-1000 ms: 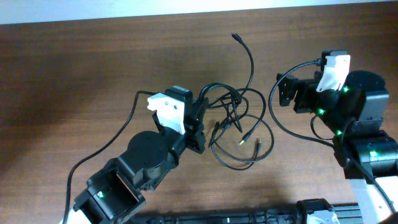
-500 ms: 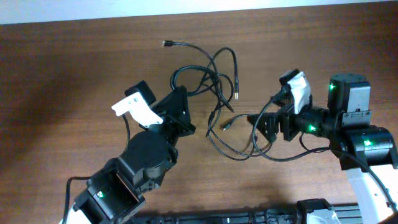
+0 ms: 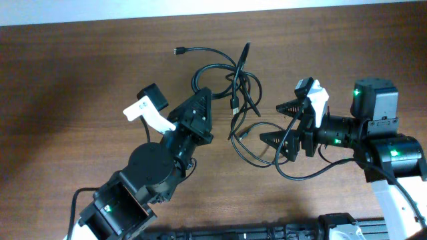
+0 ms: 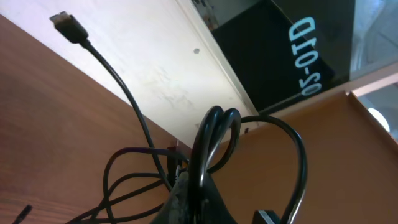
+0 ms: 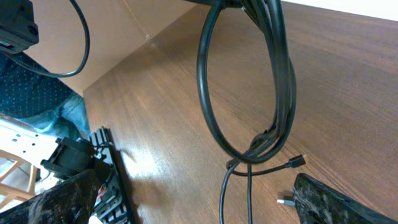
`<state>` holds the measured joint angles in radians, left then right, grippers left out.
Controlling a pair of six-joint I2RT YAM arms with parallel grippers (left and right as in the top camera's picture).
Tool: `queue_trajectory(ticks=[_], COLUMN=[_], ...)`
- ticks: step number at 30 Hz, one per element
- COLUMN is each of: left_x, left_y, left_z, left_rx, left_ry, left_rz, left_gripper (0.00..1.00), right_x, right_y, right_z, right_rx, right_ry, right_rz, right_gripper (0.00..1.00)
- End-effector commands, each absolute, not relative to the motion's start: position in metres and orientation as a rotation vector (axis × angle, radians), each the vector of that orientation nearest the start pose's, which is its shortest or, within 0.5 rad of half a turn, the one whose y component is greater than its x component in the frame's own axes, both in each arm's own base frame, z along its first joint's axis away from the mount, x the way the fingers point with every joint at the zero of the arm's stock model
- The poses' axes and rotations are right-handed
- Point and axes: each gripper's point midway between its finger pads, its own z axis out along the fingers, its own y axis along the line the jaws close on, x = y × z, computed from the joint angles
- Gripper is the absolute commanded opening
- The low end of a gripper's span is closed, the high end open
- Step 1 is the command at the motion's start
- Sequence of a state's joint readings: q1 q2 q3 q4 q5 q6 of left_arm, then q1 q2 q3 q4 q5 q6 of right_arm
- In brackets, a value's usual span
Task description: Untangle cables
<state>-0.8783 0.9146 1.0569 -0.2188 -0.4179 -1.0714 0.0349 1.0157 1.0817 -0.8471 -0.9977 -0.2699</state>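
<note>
Left gripper (image 3: 202, 113) is clamped on the cables (image 3: 239, 75) at their upper loops. Right gripper (image 3: 280, 123) gapes wide just beside them. Best to pinch one lower strand only, then pull slowly away from the cables.

Brown wood tbl (image 3: 67, 80); white strip (image 3: 133, 10) along far edge.

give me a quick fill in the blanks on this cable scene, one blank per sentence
1. The cables are all ___ in colour.
2. The left gripper is ___ on them.
3. The right gripper is wide ___, holding nothing.
4. Underneath is a brown ___ table.

Missing words: black; shut; open; wooden
</note>
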Motion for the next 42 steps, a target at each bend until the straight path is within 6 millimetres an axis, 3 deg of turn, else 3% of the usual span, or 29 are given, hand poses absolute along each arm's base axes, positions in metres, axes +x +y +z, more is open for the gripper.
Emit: queue_trajectory(ticks=[1,6,10,12,15,16,22,29,34,36,37,39,41,42], left_x=[0.255,0.252,0.258,0.262,0.263,0.263,0.269,0.285,0.288,0.288,0.288,0.288,0.287,0.286], left_y=[-0.212,-0.231,-0.251,-0.256,-0.256,-0.256,-0.245,-0.179,-0.155,-0.154,-0.154,-0.155,-0.155,-0.154], left_z=[0.414,0.412,0.410,0.408,0.412,0.412,0.409,0.422,0.422,0.422,0.422,0.421,0.420,0.420], left_rx=[-0.477,-0.413,-0.374,-0.373,-0.373,-0.373,-0.429,-0.682,-0.740,-0.743,-0.742,-0.738,-0.733,-0.733], left_ry=[1.678,1.712,1.720,1.717,1.700,1.701,1.686,1.494,1.441,1.439,1.439,1.445,1.453,1.454], left_rz=[-1.212,-1.276,-1.320,-1.321,-1.333,-1.332,-1.270,-1.015,-0.880,-0.877,-0.878,-0.878,-0.877,-0.876], left_gripper=[0.00,0.00,0.00,0.00,0.00,0.00,0.00,0.00,0.00,0.00,0.00,0.00,0.00,0.00], right_x=[0.236,0.239,0.232,0.230,0.233,0.235,0.235,0.221,0.218,0.218,0.221,0.225,0.226,0.227], right_y=[0.154,0.155,0.165,0.169,0.170,0.170,0.170,0.169,0.168,0.168,0.165,0.160,0.160,0.158], right_z=[0.303,0.307,0.306,0.305,0.302,0.300,0.293,0.281,0.278,0.278,0.274,0.268,0.268,0.266], right_rx=[-0.805,-0.818,-0.864,-0.878,-0.878,-0.875,-0.862,-0.824,-0.816,-0.814,-0.805,-0.781,-0.779,-0.773], right_ry=[1.919,1.891,1.882,1.885,1.894,1.902,1.938,2.039,2.060,2.065,2.083,2.124,2.125,2.135], right_rz=[1.002,0.992,1.023,1.025,1.032,1.037,1.059,1.119,1.131,1.125,1.091,1.041,1.038,1.019], right_gripper=[0.98,0.99,0.80,0.58,0.09,0.04,0.04,0.04,0.04,0.04,0.09,0.65,0.82,0.86])
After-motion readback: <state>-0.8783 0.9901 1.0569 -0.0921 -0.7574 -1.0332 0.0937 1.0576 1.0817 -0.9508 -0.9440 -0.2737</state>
